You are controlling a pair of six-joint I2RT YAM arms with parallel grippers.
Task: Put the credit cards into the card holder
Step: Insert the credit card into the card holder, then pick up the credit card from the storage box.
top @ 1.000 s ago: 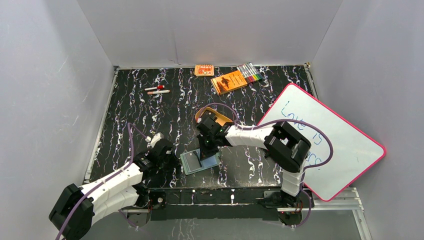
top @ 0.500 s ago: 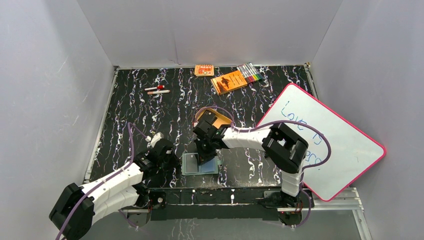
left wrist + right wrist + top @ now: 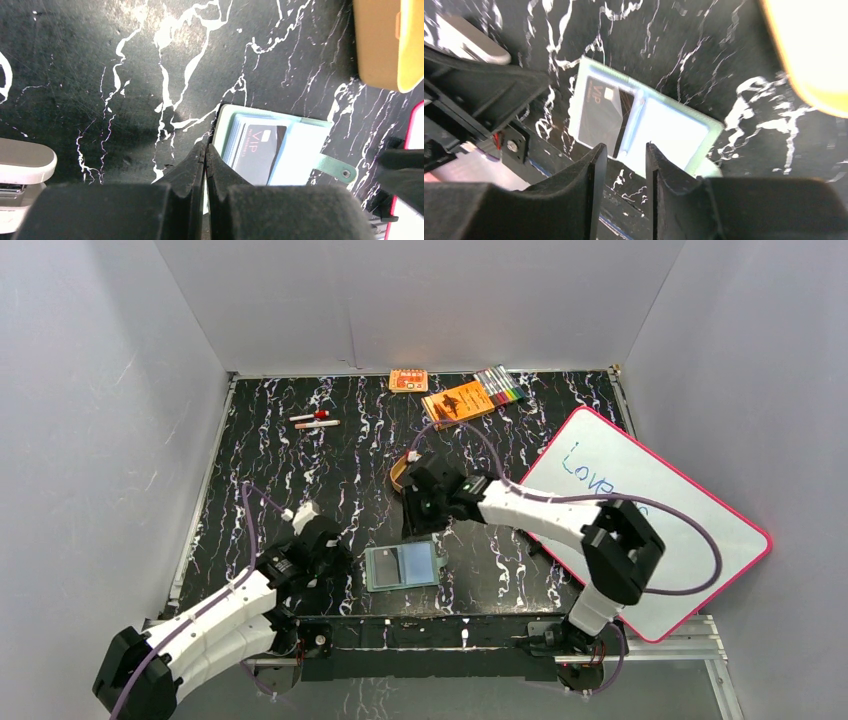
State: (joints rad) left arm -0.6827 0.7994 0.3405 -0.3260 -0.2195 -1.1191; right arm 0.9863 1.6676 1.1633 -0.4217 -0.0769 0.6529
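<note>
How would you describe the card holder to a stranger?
On the black marbled table, look at the middle of the near edge. The card holder lies open there, sage green with a dark card inside, unlike the tan tray behind it.

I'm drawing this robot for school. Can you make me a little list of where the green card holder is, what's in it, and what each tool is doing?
card holder: lying open on the black table, near the arms' bases
card: a black VIP card sits in one half of the holder
left tool: shut, holding nothing, tips at the holder's edge
right tool: open, empty, above the holder
tan tray: beyond the holder
whiteboard: on the right
</note>
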